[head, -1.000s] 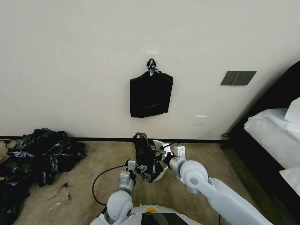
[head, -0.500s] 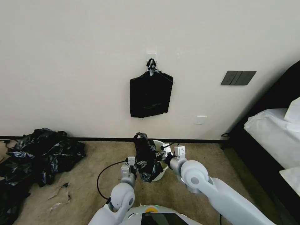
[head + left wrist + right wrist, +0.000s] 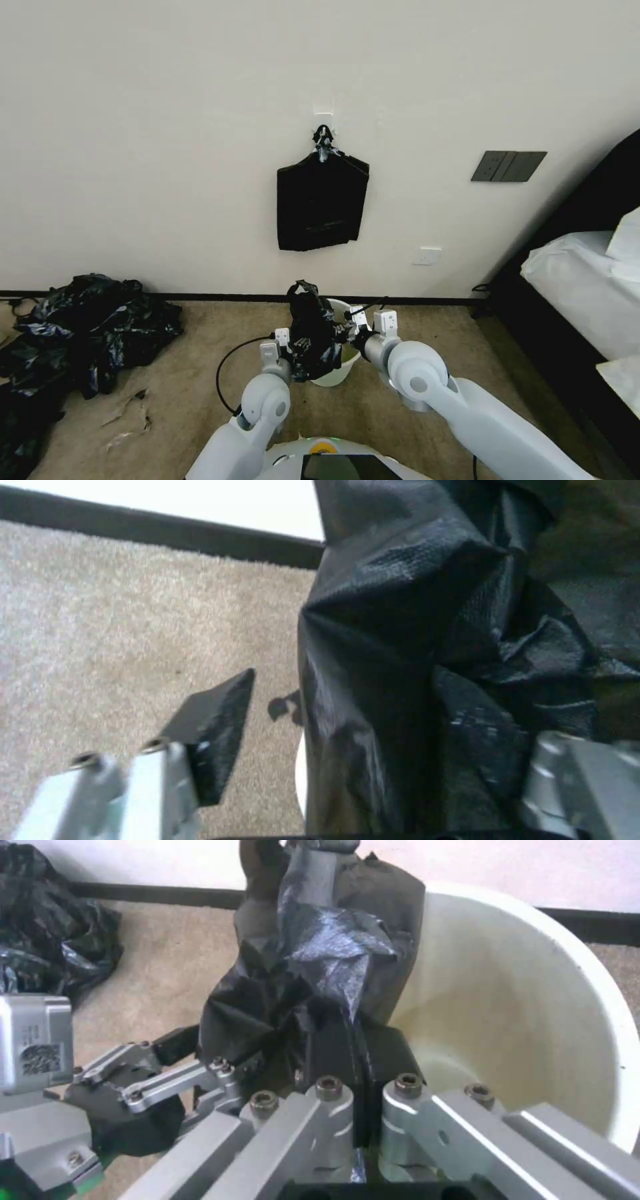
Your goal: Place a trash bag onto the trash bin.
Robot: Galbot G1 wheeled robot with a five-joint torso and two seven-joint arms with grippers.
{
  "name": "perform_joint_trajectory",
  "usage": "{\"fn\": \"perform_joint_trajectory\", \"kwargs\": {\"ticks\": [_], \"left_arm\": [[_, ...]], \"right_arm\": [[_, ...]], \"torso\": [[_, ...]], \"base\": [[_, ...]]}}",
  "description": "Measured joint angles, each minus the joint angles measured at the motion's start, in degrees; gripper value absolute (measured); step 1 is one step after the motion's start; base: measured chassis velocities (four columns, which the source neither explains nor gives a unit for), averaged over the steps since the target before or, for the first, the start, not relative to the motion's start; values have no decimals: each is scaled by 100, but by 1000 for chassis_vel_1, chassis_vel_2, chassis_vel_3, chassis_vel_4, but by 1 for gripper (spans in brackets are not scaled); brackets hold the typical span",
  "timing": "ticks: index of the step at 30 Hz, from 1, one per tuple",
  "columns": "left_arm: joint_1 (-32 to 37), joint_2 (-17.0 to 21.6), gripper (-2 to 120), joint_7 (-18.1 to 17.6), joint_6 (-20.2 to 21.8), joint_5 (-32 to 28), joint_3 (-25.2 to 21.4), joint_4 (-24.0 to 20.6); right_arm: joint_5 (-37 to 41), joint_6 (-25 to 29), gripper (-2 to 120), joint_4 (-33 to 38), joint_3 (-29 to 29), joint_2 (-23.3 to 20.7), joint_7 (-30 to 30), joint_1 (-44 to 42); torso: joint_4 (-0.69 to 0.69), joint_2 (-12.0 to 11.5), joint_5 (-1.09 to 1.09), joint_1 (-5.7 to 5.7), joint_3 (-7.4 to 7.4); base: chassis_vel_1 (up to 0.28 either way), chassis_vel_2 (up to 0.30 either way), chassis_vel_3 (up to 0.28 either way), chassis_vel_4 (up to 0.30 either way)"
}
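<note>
Two grippers at trash bag (image 3: pixel 312 337), held over near-left rim of trash bin (image 3: pixel 341 363): right gripper (image 3: pixel 353 1050) clamped on bag, left gripper (image 3: pixel 373 760) spread apart. Risk: bag slipping, missing rim.

White wall (image 3: pixel 167 133), beige carpet (image 3: pixel 180 347)

Glossy plastic trash bag (image 3: pixel 311 337) (wrinkly)

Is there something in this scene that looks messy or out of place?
Yes. A mound of crumpled black bags sprawls on the carpet by the wall, with torn scraps beside it. The trash bag, between the left gripper and right gripper, hangs bunched, not spread over the trash bin.
</note>
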Motion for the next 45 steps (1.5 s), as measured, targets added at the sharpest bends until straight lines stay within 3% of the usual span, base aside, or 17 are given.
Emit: {"fn": "perform_joint_trajectory", "kwargs": {"ticks": [11,18,45], "left_arm": [[-130,-12,26,-176,86,-322,-18,150],[-168,-39,7,-208,64,-360,-17,200],[-43,45,7,-192,-803,-270,-633,66]], "right_arm": [[-7,1,0,-6,4,-94,-17,18],[-47,7,0,-14,18,-70,-28,-62],[-530,305,0,749,1061,-350,186,-1577]], "torso": [[0,0,0,0,0],[0,0,0,0,0],[0,0,0,-1,0]], "base": [[0,0,0,0],[0,0,0,0],[0,0,0,0]]}}
